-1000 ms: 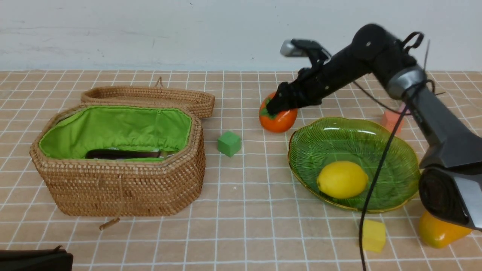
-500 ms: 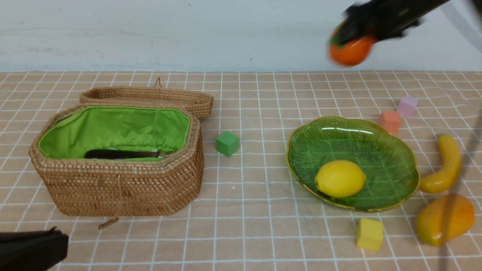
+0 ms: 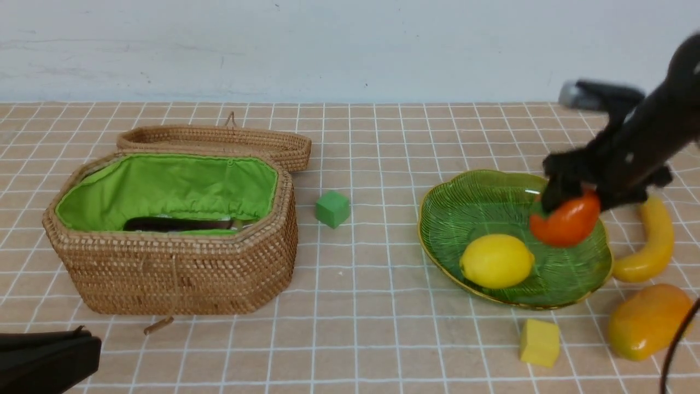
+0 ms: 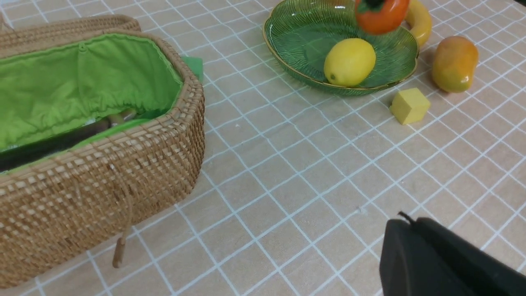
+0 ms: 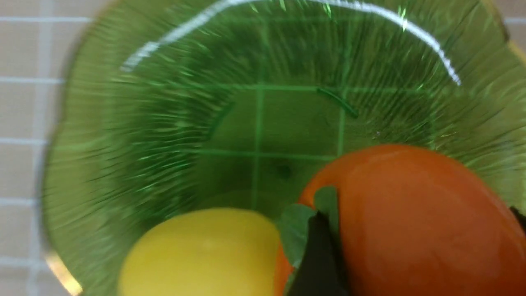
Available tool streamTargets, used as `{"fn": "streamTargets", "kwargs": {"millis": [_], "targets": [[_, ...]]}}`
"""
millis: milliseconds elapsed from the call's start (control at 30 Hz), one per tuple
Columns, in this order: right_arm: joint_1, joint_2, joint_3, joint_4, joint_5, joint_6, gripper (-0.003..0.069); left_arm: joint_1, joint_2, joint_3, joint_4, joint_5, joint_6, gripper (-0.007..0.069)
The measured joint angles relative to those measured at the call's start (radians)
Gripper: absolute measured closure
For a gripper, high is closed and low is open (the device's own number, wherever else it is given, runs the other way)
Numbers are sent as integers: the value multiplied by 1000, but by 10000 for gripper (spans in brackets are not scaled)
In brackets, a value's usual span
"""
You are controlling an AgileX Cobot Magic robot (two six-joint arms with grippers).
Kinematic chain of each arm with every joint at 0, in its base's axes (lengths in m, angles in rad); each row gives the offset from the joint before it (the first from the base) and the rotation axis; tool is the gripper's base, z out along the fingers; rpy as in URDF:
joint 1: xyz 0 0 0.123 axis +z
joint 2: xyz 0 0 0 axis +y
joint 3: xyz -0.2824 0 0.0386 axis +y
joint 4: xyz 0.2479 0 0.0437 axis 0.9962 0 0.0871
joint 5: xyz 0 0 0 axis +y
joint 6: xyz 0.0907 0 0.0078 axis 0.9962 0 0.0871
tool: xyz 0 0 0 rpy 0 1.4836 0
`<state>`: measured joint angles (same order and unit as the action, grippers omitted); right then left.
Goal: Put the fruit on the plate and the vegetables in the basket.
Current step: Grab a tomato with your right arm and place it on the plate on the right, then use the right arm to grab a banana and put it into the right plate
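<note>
So far only the lemon (image 3: pixel 496 261) lies on the plate (image 3: pixel 465 210). The right gripper (image 3: pixel 569 200) pinches the persimmon (image 3: pixel 566 223) over the plate's far right part; whether it touches the glass I cannot tell. The banana (image 3: pixel 651 241) and mango (image 3: pixel 648 322) sit on the table (image 3: pixel 372 284), right of the plate. The left gripper (image 3: pixel 44 358), pressed together, rests near left. The basket's (image 3: pixel 180 273) near wall hides its floor; only a dark eggplant (image 3: pixel 175 224) shows.

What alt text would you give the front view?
The right arm, jaws shut on a persimmon, holds it over a green plate with a lemon in it. A banana, mango and a yellow cube lie beside the plate; an open basket and green cube sit to the left.
</note>
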<state>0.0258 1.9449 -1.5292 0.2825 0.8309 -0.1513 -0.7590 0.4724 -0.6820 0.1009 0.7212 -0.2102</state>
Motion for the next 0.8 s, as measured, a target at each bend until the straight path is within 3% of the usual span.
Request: {"fn": "streamTargets", "kwargs": {"millis": [100,233,333,500,600,800], "targets": [[0,32,8,1,-39,0,130,0,0,0,-1,2,13,636],[0,24,5,1,-48,7,5,0,0,0,-2,12,22,636],[-10,-10,-8,-24,-4,39,-17,0,0,0,-3,13,26,636],[-66,-92,-13,-109,46,136,25,0,0,0,-3,13,26,636],[-171,-115,-10,-185,87,265,85,0,0,0,-4,14,27,636],[-293,23,16,-144,-21,316,120,0,0,0,-4,14,27,636]]}}
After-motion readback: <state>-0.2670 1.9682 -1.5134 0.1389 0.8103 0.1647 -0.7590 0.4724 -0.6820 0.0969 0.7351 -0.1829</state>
